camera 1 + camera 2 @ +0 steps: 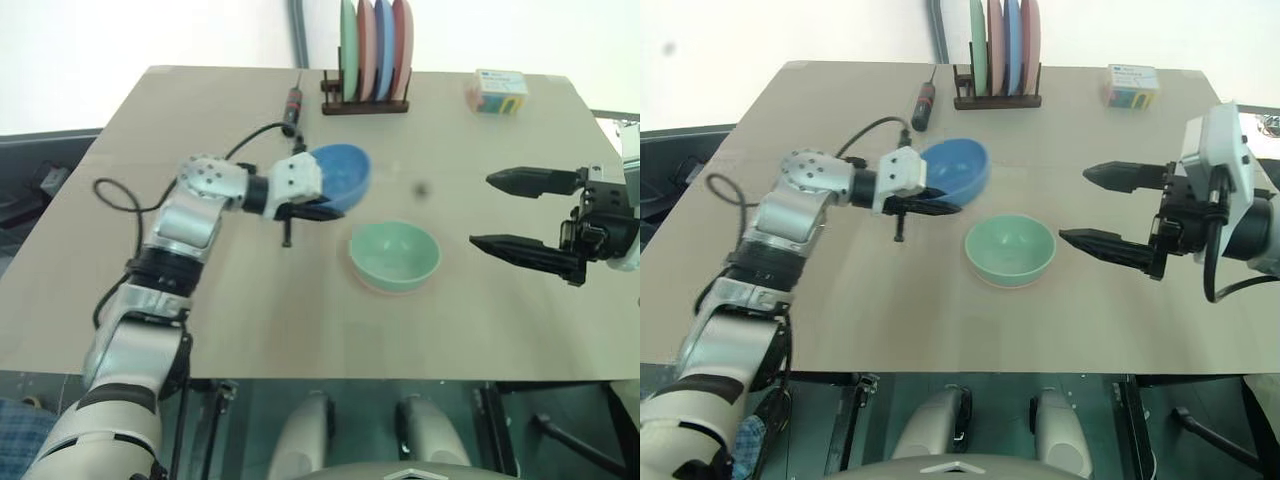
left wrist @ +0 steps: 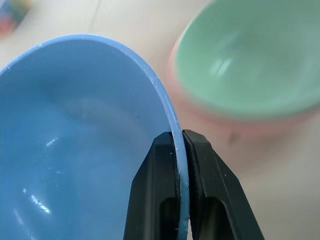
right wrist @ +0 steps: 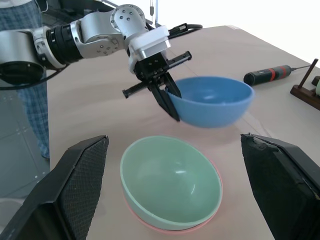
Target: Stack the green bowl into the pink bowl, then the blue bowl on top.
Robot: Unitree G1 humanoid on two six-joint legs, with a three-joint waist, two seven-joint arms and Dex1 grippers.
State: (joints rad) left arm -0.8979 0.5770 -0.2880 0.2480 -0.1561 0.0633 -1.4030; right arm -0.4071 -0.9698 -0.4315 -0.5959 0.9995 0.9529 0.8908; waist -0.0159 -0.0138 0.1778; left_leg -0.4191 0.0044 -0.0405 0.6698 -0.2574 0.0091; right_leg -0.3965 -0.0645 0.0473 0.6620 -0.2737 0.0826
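From the left eye view, the left gripper (image 1: 318, 210) is clamped on the near rim of the blue bowl (image 1: 345, 172), which hangs tilted above the table (image 1: 200, 300), just behind and to the left of the green bowl (image 1: 394, 254). The green bowl sits nested in the pink bowl (image 1: 400, 288), of which only a thin salmon edge peeks out beneath it. The right gripper (image 1: 515, 211) hovers to the right of the stack with its two black fingers spread wide, holding nothing. At the far edge of the table a wooden rack (image 1: 365, 104) holds upright plates (image 1: 375, 45), a screwdriver (image 1: 294, 102) lies to its left, and a small box (image 1: 498, 91) rests to its right. The right eye view gives the same layout: the blue bowl raised and apart from the stack, the right gripper's fingers level and gaping beside the green bowl. In the left wrist view, the two black fingers (image 2: 150, 195) are pressed together on the thin blue rim, one inside the bowl and one outside, with the green bowl and the pink edge under it just past the blue one. In the right wrist view, the right gripper's fingers (image 3: 75, 190) stand far apart on either side of the stacked green and pink bowls, and beyond them the left gripper pinches the blue bowl's rim, with the bowl clear of the table and the screwdriver lying farther off.
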